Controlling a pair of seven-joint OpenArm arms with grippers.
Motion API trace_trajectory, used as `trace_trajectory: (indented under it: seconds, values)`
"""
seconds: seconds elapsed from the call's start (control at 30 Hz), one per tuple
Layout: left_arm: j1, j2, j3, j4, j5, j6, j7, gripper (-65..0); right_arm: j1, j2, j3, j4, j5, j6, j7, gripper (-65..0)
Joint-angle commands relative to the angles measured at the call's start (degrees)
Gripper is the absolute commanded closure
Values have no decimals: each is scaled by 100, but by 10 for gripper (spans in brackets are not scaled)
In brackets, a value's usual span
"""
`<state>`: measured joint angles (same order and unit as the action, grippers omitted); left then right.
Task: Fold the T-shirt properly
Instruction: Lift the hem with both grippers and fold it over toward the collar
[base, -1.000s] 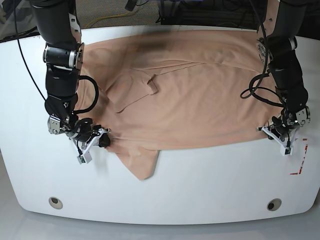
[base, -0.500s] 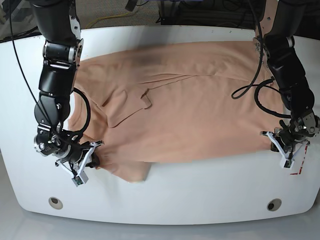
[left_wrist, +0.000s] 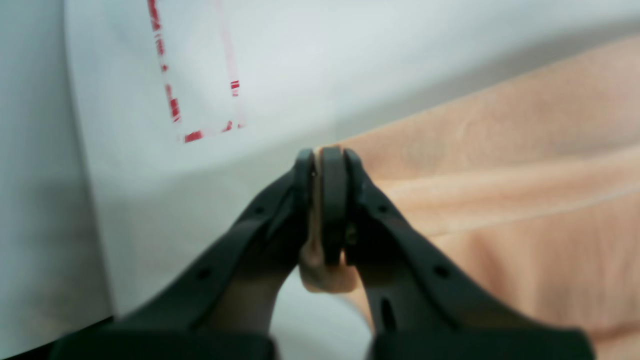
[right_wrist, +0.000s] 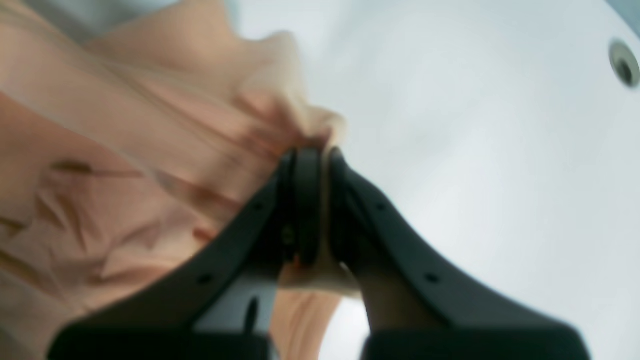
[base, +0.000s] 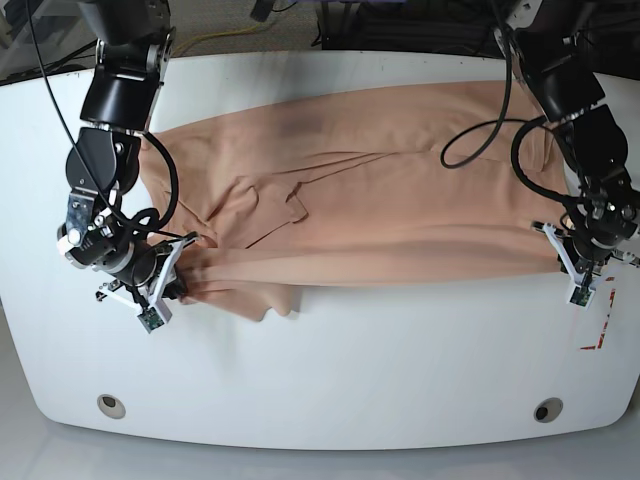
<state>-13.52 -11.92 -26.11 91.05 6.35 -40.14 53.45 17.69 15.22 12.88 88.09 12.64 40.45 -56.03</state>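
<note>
Shirt (base: 380, 200) near edge is pinched at each end by left gripper (left_wrist: 327, 200) and right gripper (right_wrist: 312, 200), both clamped on cloth; lengthwise fold judged in hand, an even carry across called for next.

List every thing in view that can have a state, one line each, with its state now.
T-shirt: spread across the white table, wrinkled, its near edge pinched at both ends.
Left tool: shut on the T-shirt, at the edge near the red marks.
Right tool: shut on the T-shirt, fabric bunched at its tips.
Table: white, bearing the shirt.
Red marks: uncovered, beside the shirt.
</note>
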Motion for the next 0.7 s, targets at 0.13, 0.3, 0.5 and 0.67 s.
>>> trace_trajectory:
  seconds: [0.13,0.3,0.5,0.67]
  values:
    - [767,194,-5,1449,2,14,629,0,-604,91,439,821,41,-45,-283,0]
    - [1532,397,4,1994,2,14,752,0,-1185,56,659,1270,41,-45,-309,0]
    - [2306,449,4,2056,2,14,752,0,-1862,56,685,1665,41,-45,-309,0]
    - [2649,423,4,2030,2,14,752,-4,-2257,47,685,1656,41,-45,-309,-2]
